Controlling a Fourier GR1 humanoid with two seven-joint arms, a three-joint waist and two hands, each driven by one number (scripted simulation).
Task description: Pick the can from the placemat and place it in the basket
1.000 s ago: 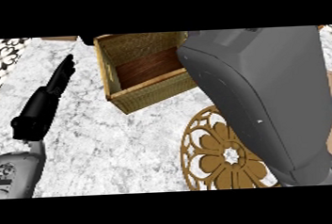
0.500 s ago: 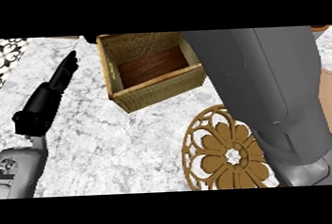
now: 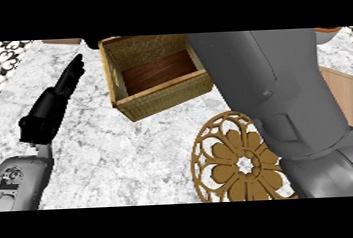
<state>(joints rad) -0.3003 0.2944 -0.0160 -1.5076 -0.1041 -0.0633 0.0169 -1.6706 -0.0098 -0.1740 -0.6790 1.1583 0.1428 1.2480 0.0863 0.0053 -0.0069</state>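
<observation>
The left robot hand (image 3: 57, 98) rests at the left of the marble table (image 3: 129, 158), fingers straight and open. The right robot hand is out of view; its grey forearm (image 3: 278, 91) crosses the wicker basket's (image 3: 164, 99) right side. The round placemat (image 3: 237, 166) lies nearer. The can cannot be seen.

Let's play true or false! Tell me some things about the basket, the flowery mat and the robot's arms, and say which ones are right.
1. The basket stands on the marble counter. True.
2. A can sits inside the basket. False: only its wooden bottom shows; no can is visible.
3. The left hand has straight fingers and holds nothing. True.
4. The placemat is square and blue. False: it is round and brown with a flower cut-out pattern.
5. The right forearm covers part of the placemat. True.
6. The right hand shows clearly. False: it is out of view.
</observation>
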